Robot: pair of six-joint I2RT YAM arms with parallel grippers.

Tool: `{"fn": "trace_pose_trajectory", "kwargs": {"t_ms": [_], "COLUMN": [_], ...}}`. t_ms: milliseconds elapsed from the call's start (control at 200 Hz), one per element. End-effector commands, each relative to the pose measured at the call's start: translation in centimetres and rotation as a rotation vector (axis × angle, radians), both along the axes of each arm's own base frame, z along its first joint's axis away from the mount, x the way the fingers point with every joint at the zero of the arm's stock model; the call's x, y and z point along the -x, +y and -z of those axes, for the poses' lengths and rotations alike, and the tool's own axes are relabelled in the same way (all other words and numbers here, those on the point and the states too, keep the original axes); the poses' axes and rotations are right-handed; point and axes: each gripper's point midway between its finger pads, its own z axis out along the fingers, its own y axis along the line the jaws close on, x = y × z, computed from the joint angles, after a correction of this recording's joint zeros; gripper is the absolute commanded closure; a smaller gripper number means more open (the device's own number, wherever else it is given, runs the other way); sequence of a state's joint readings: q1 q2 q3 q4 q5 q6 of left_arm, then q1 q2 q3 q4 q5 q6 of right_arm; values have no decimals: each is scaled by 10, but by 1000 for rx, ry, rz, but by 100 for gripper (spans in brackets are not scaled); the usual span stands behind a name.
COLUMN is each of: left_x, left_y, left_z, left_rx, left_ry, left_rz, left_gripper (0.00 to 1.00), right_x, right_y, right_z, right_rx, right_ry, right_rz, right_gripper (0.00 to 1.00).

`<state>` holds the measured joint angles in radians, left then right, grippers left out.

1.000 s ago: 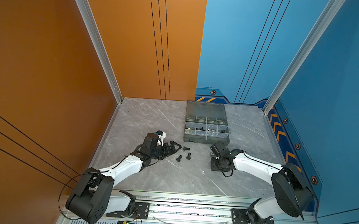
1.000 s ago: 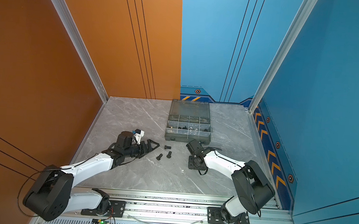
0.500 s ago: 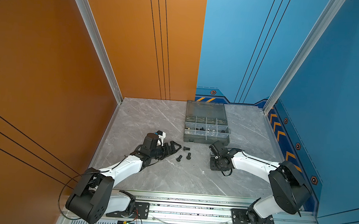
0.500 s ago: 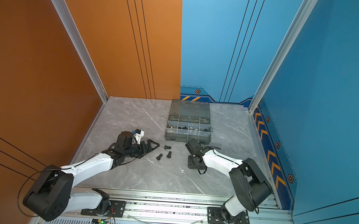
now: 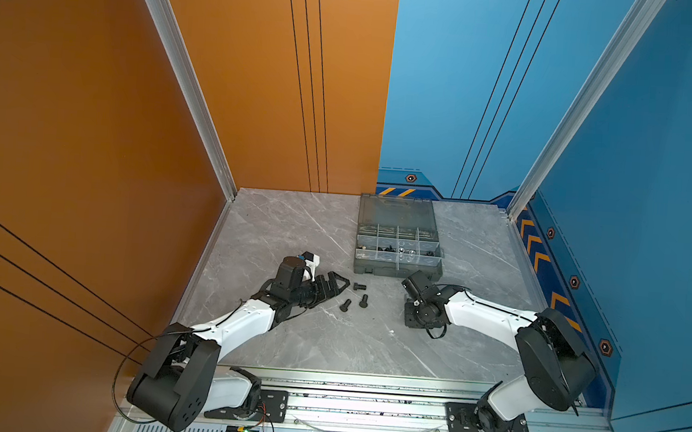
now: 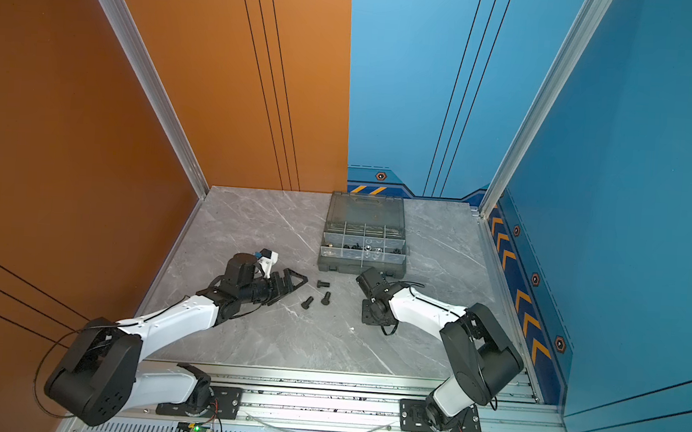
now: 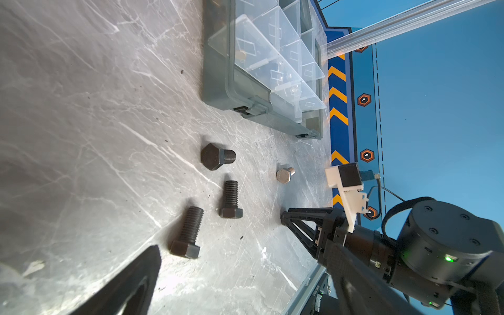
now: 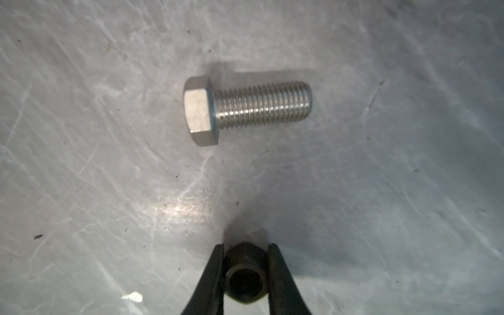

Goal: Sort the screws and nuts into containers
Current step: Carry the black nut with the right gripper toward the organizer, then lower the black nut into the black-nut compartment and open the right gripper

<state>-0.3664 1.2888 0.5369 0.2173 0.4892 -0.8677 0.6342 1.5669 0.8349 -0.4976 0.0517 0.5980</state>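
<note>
Right wrist view: a black nut [image 8: 246, 275] sits on the bench [image 8: 81, 136]. The right gripper [image 8: 246, 246] is squeezing it, with one finger pressed on each side. A silver screw [image 8: 245, 107] lies just beside it, not touched. I think the step in hand is picking up this nut.

Next, the nut should go straight up, over to the grey case [image 7: 218, 81], and down into one of its little containers [image 7: 261, 54] meant for nuts.

In the left wrist view, three black screws [image 7: 231, 199] lie on the bench near the case. The left gripper [image 5: 339, 285] is wide open beside them, holding nothing.
</note>
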Motion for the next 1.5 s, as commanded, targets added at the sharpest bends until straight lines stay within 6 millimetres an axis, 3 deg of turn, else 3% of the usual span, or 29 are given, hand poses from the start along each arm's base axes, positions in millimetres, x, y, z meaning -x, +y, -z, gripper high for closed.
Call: {"fn": "trace_pose_trajectory", "kwargs": {"t_ms": [0, 250, 425, 636, 806, 1091, 1287, 1492], "left_x": [0, 0, 1, 3, 4, 5, 6, 3], "left_y": [5, 5, 6, 7, 8, 8, 7, 6], "left_z": [6, 6, 6, 4, 4, 7, 7, 3], "left_rx": [-15, -13, -14, -14, -16, -20, -23, -33], "left_ry": [1, -2, -2, -6, -7, 4, 9, 3], "left_rz": [-8, -7, -11, -14, -19, -22, -22, -24], "left_gripper": [2, 2, 2, 2, 2, 2, 2, 2], "right_x": [-9, -44, -88, -141, -176, -222, -234, -234], "right_y": [2, -9, -29, -52, -58, -50, -49, -51], "right_z": [-21, -66, -99, -114, -103, -82, -70, -65], "right_rx": [-50, -150, -207, -201, -189, -204, -186, -175], "right_ry": [-25, -109, -194, -247, -230, -201, -172, -159], "right_rz": [-19, -13, 46, 114, 146, 161, 165, 161], "right_gripper": [92, 94, 93, 93, 93, 93, 92, 82]}}
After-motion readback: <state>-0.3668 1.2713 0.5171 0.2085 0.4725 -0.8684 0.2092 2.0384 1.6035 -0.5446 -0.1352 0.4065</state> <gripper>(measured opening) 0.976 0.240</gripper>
